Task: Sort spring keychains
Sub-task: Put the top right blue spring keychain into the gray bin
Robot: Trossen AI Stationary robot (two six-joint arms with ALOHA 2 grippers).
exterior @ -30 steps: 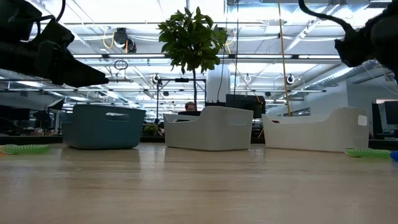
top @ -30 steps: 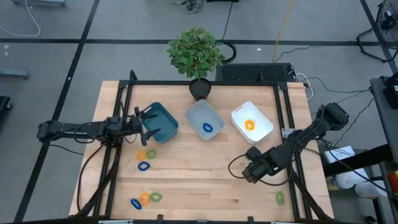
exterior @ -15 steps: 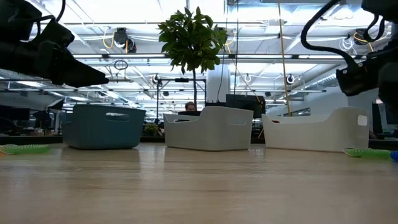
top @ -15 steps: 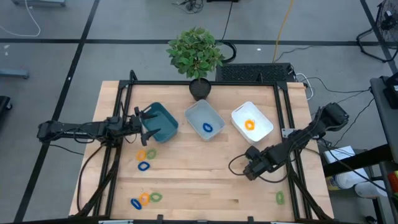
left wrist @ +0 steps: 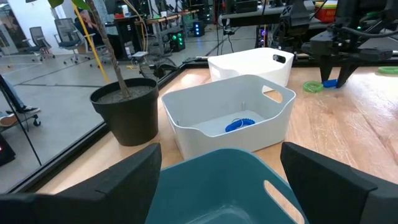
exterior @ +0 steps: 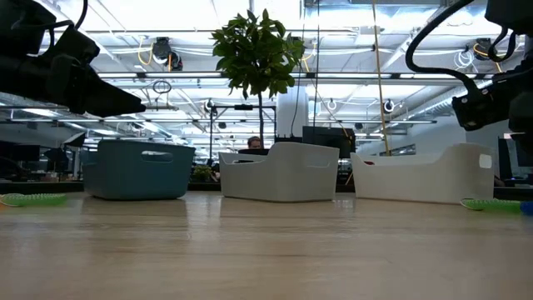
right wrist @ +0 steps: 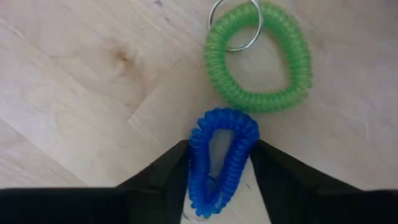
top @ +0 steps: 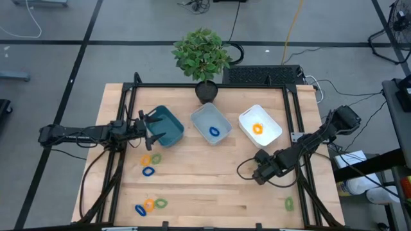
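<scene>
My right gripper (top: 260,174) is over the table's right half, pointing down and closing on a blue spring keychain (right wrist: 221,158). A green keychain (right wrist: 261,59) with a metal ring lies flat on the wood just beyond it. My left gripper (top: 149,128) hangs open over the teal bin (top: 166,125), with its fingers on either side of the bin (left wrist: 236,186). Loose keychains lie in two groups (top: 151,162) (top: 149,205), and one green keychain (top: 289,204) lies alone. A blue keychain (top: 214,132) lies in the grey-blue bin, and an orange keychain (top: 257,128) lies in the white bin. My right gripper has the blue keychain's coil (right wrist: 199,155) between its two fingers (right wrist: 165,177), one on each outer side of the loop. The loop is squeezed into a narrow oval. The fingers come from above, pointing down. I cannot tell whether the coil is clear of the table.
A potted plant (top: 205,90) stands at the far edge behind the three bins. A black frame rail (top: 302,122) runs along the table's sides. Bare wood (top: 205,179) lies between the bins and the near edge.
My right arm has moved down toward the table; the low view shows it in a different place than a second ago. My left arm and the loose keychains have kept still.
</scene>
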